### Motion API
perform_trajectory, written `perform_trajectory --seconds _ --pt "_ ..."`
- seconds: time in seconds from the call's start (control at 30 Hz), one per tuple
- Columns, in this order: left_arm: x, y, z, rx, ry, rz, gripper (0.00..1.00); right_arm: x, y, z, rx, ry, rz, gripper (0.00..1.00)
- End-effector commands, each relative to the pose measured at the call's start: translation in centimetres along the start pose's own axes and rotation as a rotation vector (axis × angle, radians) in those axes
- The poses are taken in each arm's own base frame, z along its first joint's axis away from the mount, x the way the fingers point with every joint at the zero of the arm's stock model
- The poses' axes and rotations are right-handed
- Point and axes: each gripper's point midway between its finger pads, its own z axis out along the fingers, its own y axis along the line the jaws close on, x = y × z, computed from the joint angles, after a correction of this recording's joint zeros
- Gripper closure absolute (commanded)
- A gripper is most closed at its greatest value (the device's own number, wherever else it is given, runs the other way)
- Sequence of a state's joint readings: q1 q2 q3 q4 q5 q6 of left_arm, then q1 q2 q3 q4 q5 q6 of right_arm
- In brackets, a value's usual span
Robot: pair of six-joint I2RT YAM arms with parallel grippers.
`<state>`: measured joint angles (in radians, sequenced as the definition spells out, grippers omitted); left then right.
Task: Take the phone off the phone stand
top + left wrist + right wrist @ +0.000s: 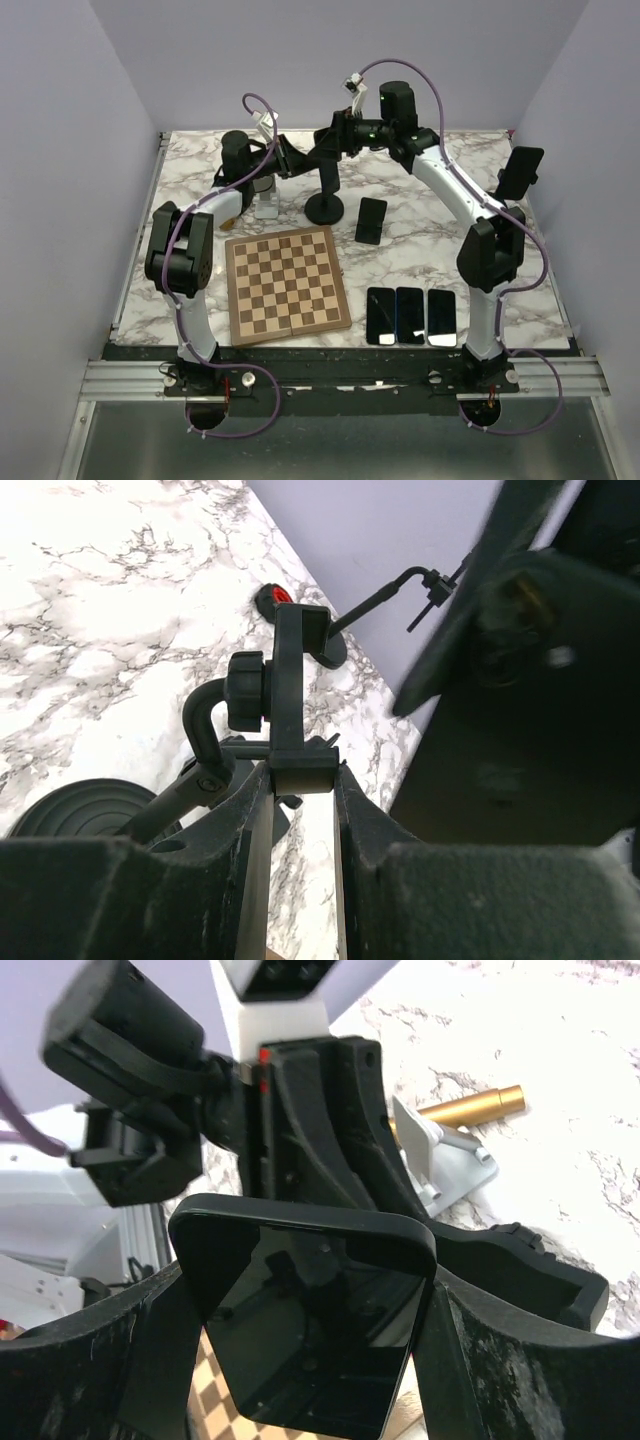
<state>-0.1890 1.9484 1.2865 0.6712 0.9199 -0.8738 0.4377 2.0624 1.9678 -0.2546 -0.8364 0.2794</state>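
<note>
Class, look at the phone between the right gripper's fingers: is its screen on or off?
Off: in the right wrist view the phone shows black glass, with only faint reflections and no lit content.

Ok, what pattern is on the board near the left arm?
The board has brown-and-tan chess squares; top external view shows it best.

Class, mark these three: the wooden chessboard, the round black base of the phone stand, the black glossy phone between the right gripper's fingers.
wooden chessboard [287,283], top view, centre squares.
round black stand base [325,209], top view, disc's top.
black glossy phone [306,1320], right wrist view, screen middle.
</note>
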Motion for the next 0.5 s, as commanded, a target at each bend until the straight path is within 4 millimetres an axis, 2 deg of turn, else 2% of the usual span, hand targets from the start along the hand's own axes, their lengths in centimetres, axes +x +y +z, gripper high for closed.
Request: perform_trajectory --seconds 0.0,0.07,0.1,0.17,0.23,0.3,0.47 --pt "-0.3 -0.3 -0.4 -0.058 0.006 -0.038 0.77 -5.6 5.6 -3.8 0.026 -0.127 0.022 0.99" --pt "-0.6 -1.0 -0.8 -0.069 -0.002 -0.039 0.55 -5.1 5.8 -4.9 0.081 -0.115 0.043 0.99" --pt "-0.9 -1.3 -1.1 -0.083 -0.013 -0.033 0.40 -4.7 5.8 -5.6 0.120 -0.105 0.044 0.99" --pt "-1.2 -2.1 -1.6 -0.099 -0.026 -0.013 0.28 -3.1 4.9 -7.2 0.230 -0.078 0.050 0.99" --pt "-1.4 -2.7 -2.0 -0.119 -0.029 -0.009 0.09 -1.3 4.4 -9.1 0.333 -0.052 0.044 0.99" --pt "-1.5 -3.3 -2.6 -0.140 -0.024 -0.005 0.02 0.7 3.9 -11.4 0.440 -0.023 0.046 0.99" --pt "-1.3 -4.4 -4.5 -0.250 -0.029 -0.046 0.01 5.1 2.3 -18.7 0.812 0.022 0.143 0.99"
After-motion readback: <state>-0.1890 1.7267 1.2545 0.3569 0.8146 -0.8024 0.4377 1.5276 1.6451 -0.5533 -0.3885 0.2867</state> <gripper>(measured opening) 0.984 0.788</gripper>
